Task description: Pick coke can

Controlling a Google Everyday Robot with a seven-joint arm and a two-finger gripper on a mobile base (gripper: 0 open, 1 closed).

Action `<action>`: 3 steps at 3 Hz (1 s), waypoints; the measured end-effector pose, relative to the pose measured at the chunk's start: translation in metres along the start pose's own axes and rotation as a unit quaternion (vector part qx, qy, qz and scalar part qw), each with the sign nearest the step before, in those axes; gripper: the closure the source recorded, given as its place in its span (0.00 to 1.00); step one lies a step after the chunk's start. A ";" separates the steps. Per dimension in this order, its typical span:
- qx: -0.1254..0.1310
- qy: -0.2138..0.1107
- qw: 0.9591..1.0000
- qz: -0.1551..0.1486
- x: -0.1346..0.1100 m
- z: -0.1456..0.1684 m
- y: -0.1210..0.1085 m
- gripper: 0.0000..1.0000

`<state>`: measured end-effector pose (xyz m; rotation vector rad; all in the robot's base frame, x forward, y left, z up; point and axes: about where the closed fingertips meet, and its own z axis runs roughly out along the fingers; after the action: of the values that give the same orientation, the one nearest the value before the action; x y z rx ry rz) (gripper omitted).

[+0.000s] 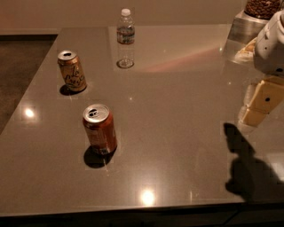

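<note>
The coke can (100, 129), reddish-orange with a silver top and an open pull-tab hole, stands upright on the grey table (177, 146), left of centre and toward the front. My gripper (260, 106) hangs from the white arm (271, 44) at the right edge of the view. It is above the table and far to the right of the can, touching nothing and holding nothing. Its shadow falls on the table at the front right.
A paler yellow-orange can with black script (72, 71) stands at the back left. A clear water bottle (125, 39) stands at the back, left of centre. A container of brown snacks (262, 9) sits at the far right corner. The table's front edge runs along the bottom.
</note>
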<state>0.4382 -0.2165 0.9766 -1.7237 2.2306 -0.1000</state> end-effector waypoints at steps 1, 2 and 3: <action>0.000 0.000 1.000 0.000 0.000 0.000 0.000 0.00; -0.020 -0.014 1.000 -0.009 -0.009 0.003 0.002 0.00; -0.060 -0.058 0.996 -0.034 -0.037 0.022 0.010 0.00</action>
<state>0.4433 -0.1757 0.9609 -1.8186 2.1335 0.1175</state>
